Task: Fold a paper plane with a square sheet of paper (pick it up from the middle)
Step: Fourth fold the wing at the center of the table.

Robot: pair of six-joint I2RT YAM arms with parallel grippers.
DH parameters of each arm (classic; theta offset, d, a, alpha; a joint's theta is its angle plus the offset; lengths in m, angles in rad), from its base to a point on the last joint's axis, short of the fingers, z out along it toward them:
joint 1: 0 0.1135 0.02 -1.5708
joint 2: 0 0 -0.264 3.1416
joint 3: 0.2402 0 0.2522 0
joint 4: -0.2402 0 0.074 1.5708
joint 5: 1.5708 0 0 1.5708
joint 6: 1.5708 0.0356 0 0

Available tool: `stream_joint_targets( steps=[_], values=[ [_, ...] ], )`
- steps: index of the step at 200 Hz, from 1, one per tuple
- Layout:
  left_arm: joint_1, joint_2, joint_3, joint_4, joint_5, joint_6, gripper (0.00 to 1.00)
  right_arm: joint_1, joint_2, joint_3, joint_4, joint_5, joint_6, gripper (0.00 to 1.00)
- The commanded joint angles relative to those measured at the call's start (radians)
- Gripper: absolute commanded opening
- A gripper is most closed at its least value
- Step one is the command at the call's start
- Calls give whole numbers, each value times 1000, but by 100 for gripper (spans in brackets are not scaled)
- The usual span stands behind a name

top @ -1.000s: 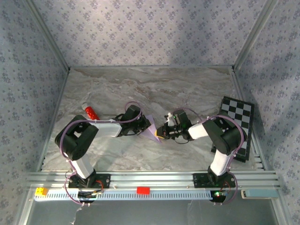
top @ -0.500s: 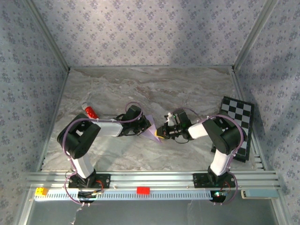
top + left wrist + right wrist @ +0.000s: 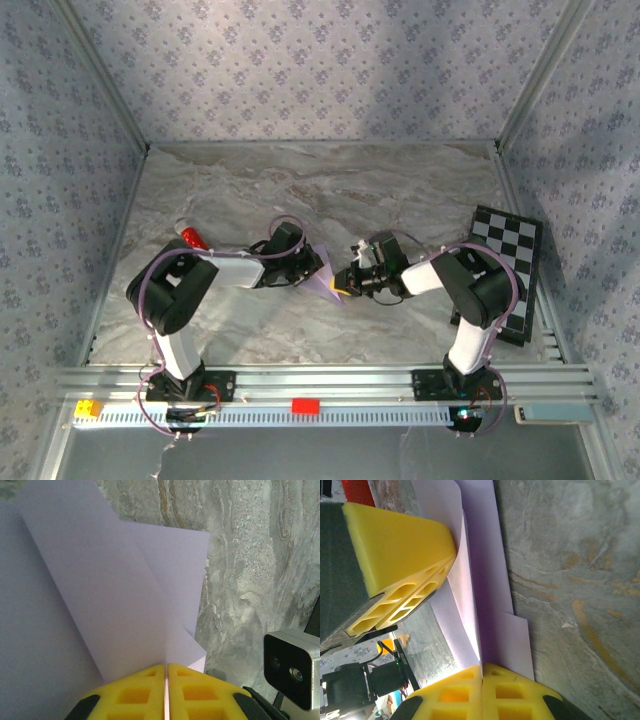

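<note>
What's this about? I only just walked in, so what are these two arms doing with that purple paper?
They are folding a paper plane. The left gripper and right gripper are both shut on the lilac paper, pinching it from opposite sides mid-table. It shows creases and overlapping layers but is no finished dart yet. The checkered board and red cylinder lie off to the sides.

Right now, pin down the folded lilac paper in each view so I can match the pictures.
Top external: folded lilac paper, middle of the picture.
Left wrist: left and centre.
Right wrist: strip from top to bottom centre.
Shared landmark: grey marble tabletop, right of the paper in both wrist views.
</note>
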Motion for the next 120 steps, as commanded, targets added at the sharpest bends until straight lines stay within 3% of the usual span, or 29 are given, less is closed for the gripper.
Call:
stream_joint_targets(
  steps=[1,120],
  values=[
    [6,18,26,-8,6,11,10,-5,67,-15,-125,131,-7,0],
    [9,65,56,-73,31,46,9,-5,62,-11,-139,134,0,0]
  ],
)
